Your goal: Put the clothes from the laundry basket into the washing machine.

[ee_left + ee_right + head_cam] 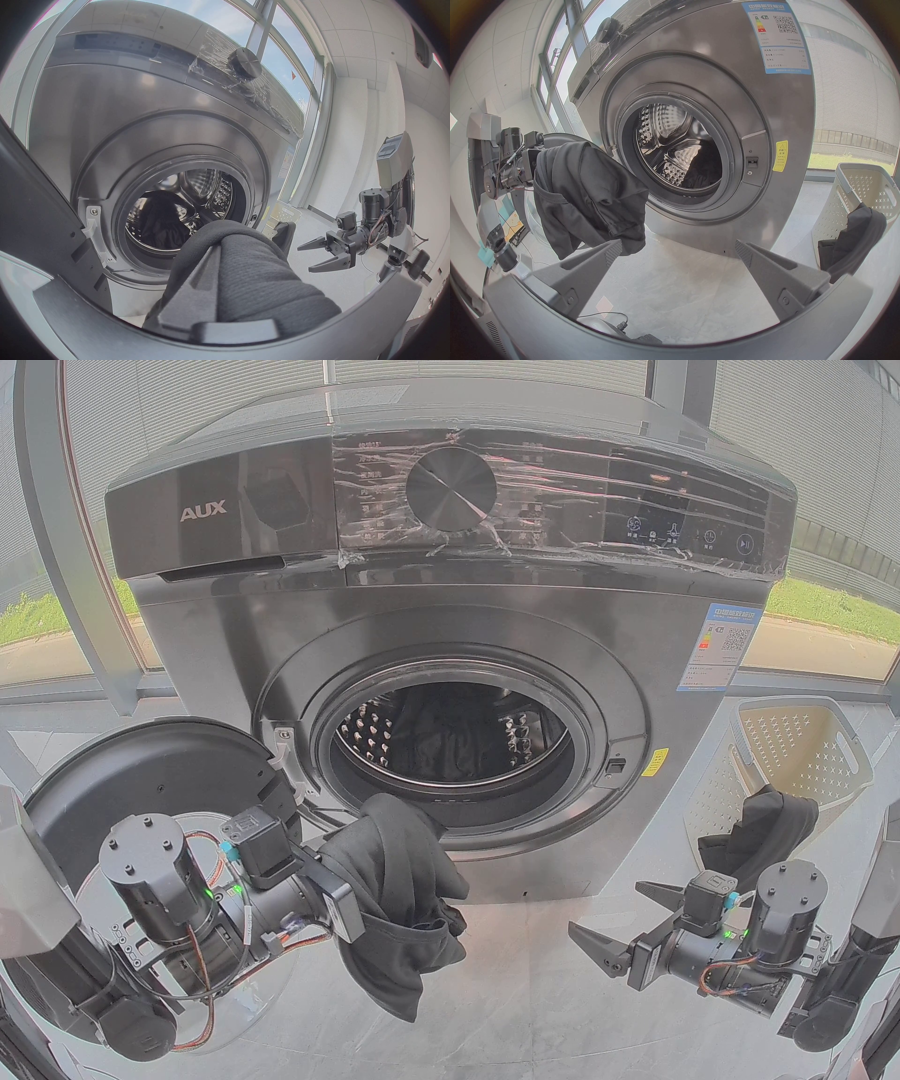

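Your left hand [220, 290] grips a black garment [403, 904], with the cloth bunched over its fingers and most of its bulk hanging beneath. It sits just outside the washing machine [450, 594], at about 7 o'clock of the drum opening [450, 735] and level with the lower lip. Your right hand [609, 913] is spread open and holds nothing, low above the floor [544, 997] at about 4 o'clock of the opening. The laundry basket [806, 735] stands beyond it at 3 o'clock, with a second dark garment [769, 829] draped over its near rim. One dark piece [450, 730] already lies inside the drum. The main risk is the hanging tail. If you push straight in at this height, the loose cloth will likely drag on the lip and the door seal. It could then fold back outside and leave part of the garment trailing out, or drop to the floor when you let go. Raise the hand before you go in, and release only once it is well inside the drum. The open door [141, 772] and its hinge sit at 9 o'clock, close to your left arm, so a wide swing could catch cloth or the arm there. The grip looks more like a firm pinch than a drape, so the garment is held securely. Keep your right hand back from the opening so the two arms do not crowd each other.
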Robot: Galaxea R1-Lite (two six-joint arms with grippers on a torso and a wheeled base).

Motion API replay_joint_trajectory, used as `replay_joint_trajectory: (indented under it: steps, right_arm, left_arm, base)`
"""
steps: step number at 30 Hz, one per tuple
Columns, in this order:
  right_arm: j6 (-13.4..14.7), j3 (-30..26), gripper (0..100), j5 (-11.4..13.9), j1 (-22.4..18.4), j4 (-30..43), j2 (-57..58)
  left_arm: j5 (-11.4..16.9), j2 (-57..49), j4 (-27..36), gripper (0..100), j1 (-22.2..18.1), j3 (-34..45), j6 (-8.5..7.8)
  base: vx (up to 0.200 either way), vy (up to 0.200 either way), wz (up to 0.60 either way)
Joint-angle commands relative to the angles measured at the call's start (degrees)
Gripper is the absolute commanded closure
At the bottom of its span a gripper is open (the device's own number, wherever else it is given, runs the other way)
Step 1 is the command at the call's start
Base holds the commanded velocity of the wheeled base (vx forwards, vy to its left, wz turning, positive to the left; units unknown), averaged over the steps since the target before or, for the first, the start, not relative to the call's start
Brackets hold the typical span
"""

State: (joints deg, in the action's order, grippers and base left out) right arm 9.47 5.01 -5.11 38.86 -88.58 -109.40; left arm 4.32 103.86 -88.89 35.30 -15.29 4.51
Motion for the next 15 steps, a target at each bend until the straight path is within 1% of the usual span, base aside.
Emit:
replay_joint_trajectory:
  steps: [1,4,6,15]
  right_arm:
    - [0.0,0.7,0,0.0,-0.4,0.0,0.2]
    - [0.1,0.9,0,0.0,-0.4,0.0,-0.1]
    - [0.1,0.8,0,0.0,-0.3,0.0,-0.1]
    - [0.1,0.9,0,0.0,0.0,0.0,-0.1]
  left_arm:
    - [0.0,2.0,-0.1,100,-0.1,-0.5,-0.12]
    - [-0.1,2.9,-0.1,100,-0.1,-1.0,0.24]
    - [-0.3,3.5,-0.1,100,0.0,-0.8,0.06]
    - [-0.3,3.5,-0.1,100,0.9,-0.4,-0.12]
  base:
    - [0.2,0.0,0.0]
    - [0.2,0.0,0.0]
    - [0.2,0.0,0.0]
    - [0.0,0.0,0.0]
